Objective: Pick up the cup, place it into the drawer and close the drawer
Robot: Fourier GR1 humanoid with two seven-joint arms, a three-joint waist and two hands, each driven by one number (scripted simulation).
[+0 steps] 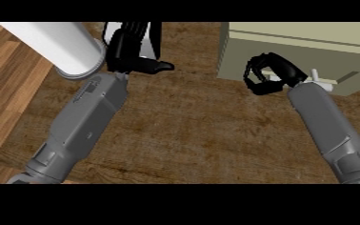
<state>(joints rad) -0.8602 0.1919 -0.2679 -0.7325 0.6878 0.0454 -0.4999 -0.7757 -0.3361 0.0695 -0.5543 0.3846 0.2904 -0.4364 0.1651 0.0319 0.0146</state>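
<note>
A beige drawer cabinet (295, 47) stands at the upper right, and its front face looks flush. A small white handle (322, 81) sticks out of that face beside my right wrist. My right hand (271, 74) hovers in front of the cabinet's left part with its fingers curled, and nothing shows inside them. My left hand (130, 47) rests at the upper middle, fingers straight and pointing away, thumb out to the right. A large white cylinder (60, 47) with a grey rim lies just left of that hand. I cannot tell whether it is the cup.
The dark wooden counter top (190, 124) fills the middle of the view between my forearms. Along the left edge runs a strip of lighter wood planks (17, 90).
</note>
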